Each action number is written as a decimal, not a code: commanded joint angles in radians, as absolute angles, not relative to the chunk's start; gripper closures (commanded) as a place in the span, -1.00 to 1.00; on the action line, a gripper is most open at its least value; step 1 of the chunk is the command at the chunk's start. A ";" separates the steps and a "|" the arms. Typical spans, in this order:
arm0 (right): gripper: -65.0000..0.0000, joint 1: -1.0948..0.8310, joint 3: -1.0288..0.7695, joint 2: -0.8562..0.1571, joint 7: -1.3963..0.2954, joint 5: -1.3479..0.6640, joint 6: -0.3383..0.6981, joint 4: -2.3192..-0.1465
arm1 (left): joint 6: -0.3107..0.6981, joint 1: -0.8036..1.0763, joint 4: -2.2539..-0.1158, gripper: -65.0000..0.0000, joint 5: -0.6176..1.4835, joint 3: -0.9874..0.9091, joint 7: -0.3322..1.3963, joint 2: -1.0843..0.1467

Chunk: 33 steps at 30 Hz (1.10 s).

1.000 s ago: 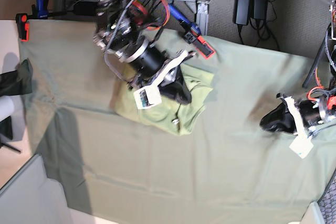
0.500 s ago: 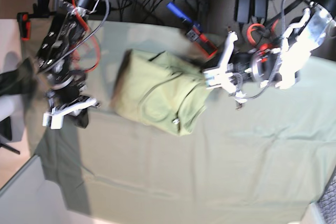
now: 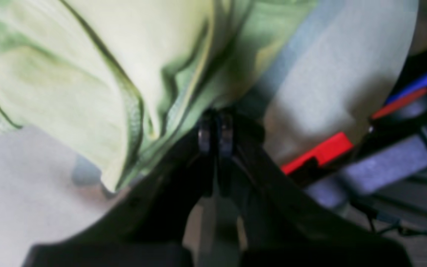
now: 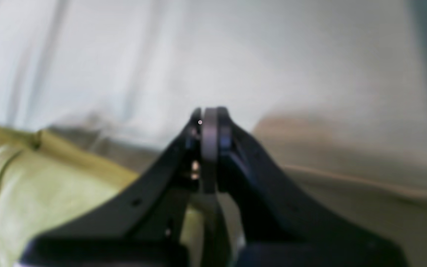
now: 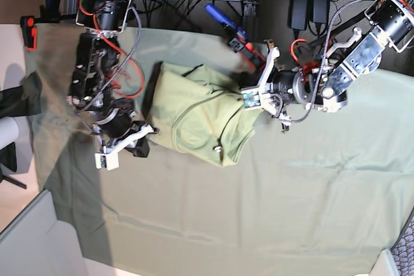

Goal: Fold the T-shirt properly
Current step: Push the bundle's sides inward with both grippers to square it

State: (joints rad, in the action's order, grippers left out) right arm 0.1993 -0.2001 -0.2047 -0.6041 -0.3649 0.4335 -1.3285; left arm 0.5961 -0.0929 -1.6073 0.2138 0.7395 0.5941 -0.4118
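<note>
Near side, as I see it from the base view: the tablecloth point(image 5: 259, 211) lies bare across the whole near half, with wide open room for the arms, its near edge running down to the lower left.

Mid-scene, left: my right gripper point(image 5: 132, 143) hovers above the cloth, just beside the left edge of the shirt; its wrist view shows the jaws pressed together with nothing between them point(image 4: 209, 126).

Mid-scene, centre: the T-shirt point(image 5: 200, 117) lies in a folded, rumpled bundle, clear cloth on its near and left sides.

Mid-scene, right: my left gripper point(image 5: 253, 100) is at the shirt's right edge, jaws closed; its wrist view point(image 3: 215, 135) puts the tips against a fold of fabric, but I cannot tell whether cloth is pinched.

Far side: a red-and-blue clamp point(image 5: 240, 44) bites the tablecloth's far edge, close behind the left gripper.
</note>
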 commanded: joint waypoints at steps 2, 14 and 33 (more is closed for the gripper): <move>1.00 0.221 -0.169 -0.216 -0.593 -0.352 0.446 -1.345 | 0.587 -0.116 -1.570 0.95 0.141 0.738 0.608 -0.416; 1.00 0.170 -0.153 -0.219 -0.691 -0.369 0.446 -1.399 | 0.541 -0.315 -1.305 0.95 0.117 0.737 0.543 -0.416; 1.00 -0.083 -0.152 -0.059 -0.716 -0.506 0.453 -1.594 | 0.482 -0.450 -1.276 0.95 0.119 0.737 0.521 -0.391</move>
